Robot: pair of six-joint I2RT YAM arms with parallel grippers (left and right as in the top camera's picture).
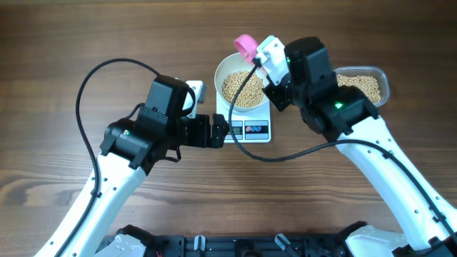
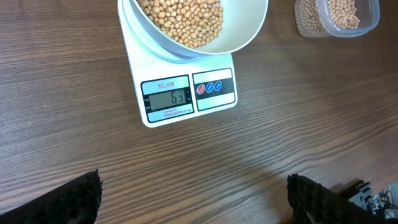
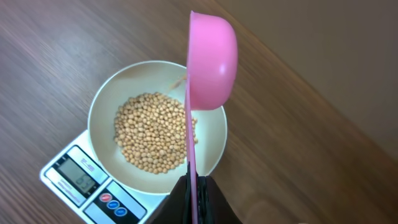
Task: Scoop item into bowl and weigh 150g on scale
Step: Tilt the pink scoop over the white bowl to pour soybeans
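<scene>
Pinched by its handle in my right end effector (image 3: 196,186), the pink scoop (image 3: 214,62) — light, stiff, slick, I'd judge — hangs above the bowl (image 3: 118,87) of loose, rolling beans (image 3: 152,134) on the scale (image 3: 55,169) below; my left end effector (image 2: 199,202) gapes empty.

The scale (image 2: 186,67) carries the model mark "SF-400" in small print just above its grey display (image 2: 166,98), and the display itself reads 63. A line of tiny print just below the display is too small to read. Right of the display, the button panel (image 2: 213,87) bears three round symbols, illegible.
</scene>
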